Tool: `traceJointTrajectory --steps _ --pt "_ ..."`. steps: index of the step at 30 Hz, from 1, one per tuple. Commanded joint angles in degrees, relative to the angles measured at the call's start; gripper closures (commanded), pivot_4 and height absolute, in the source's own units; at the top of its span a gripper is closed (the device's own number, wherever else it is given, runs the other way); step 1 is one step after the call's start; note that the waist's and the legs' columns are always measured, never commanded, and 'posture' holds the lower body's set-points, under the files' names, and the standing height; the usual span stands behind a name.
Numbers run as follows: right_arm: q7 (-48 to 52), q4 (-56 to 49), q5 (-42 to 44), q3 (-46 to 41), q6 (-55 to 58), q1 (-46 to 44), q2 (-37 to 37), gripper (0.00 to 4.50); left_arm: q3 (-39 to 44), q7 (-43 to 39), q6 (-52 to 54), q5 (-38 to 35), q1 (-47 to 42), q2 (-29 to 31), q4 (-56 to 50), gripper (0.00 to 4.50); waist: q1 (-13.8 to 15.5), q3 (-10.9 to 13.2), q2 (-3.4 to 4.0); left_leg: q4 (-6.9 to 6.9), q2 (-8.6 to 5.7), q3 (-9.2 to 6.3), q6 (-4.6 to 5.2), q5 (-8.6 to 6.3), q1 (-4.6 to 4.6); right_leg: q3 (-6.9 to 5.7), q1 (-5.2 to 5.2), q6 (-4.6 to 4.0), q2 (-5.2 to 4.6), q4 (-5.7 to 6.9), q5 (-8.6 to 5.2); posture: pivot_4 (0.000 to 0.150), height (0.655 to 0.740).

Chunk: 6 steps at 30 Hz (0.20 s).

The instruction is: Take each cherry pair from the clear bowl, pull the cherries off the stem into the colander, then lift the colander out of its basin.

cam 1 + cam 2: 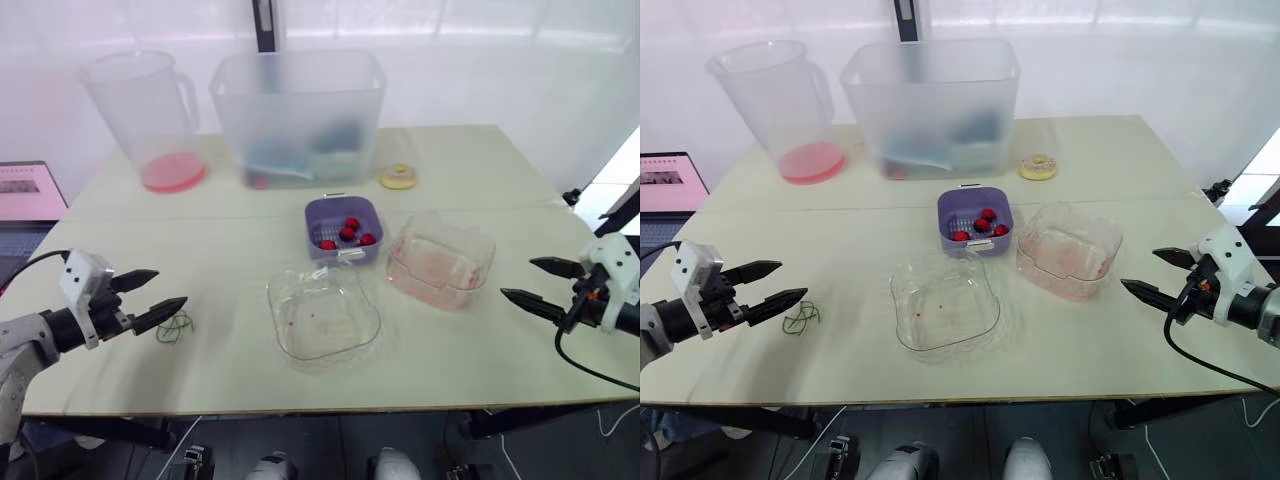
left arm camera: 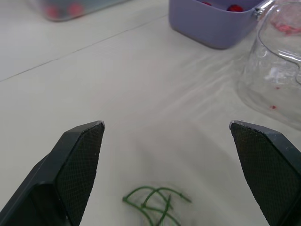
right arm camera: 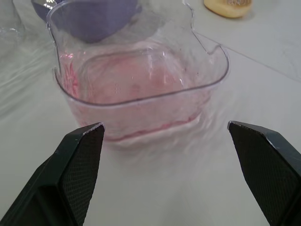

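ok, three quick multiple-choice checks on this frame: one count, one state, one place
1. Cherries in the purple colander:
A. one
B. four
C. nine

2. The left tool and right tool are:
A. both open, holding nothing
B. both shut
C. one open, one shut

3. The green stems lie:
A. in the purple colander
B. held in the right tool
C. on the table by the left tool

Answers:
1 B: four red cherries can be counted inside the colander.
2 A: each wrist view shows its two fingers spread wide with nothing between them.
3 C: the stems rest on the bare tabletop just ahead of the left tool's fingertips.
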Motion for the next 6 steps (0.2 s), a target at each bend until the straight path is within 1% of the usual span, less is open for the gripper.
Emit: traceJointTrajectory --steps 1,4,6 --pt "-0.94 1.72 1.37 -3.22 -1.92 0.65 -0.55 0.04 2.04 0.61 0.12 -1.11 -0.43 -0.03 -2.2 0.0 0.61 0.0 0.0 -0.02 0.04 0.12 -0.04 0.02 -0.01 0.02 -0.07 0.0 0.0 0.01 0.0 0.15 0.74" --pt "-0.86 1.88 1.56 -3.34 -3.68 2.01 -0.4 0.04 1.94 0.42 -0.21 -1.27 -0.5 -0.5 -2.42 0.0 1.25 0.0 0.01 -0.14 0.27 0.67 -0.07 0.03 0.01 0.5 -0.43 -0.01 0.19 0.0 0.0 0.15 0.74" --pt "-0.8 1.46 2.19 -3.43 -4.17 2.76 -0.22 0.04 1.81 -1.55 1.63 -3.24 -0.26 0.0 -2.41 0.0 1.29 0.0 0.01 -0.18 0.33 0.97 -0.05 0.01 0.06 0.76 -0.54 -0.01 0.23 0.03 0.0 0.15 0.74"
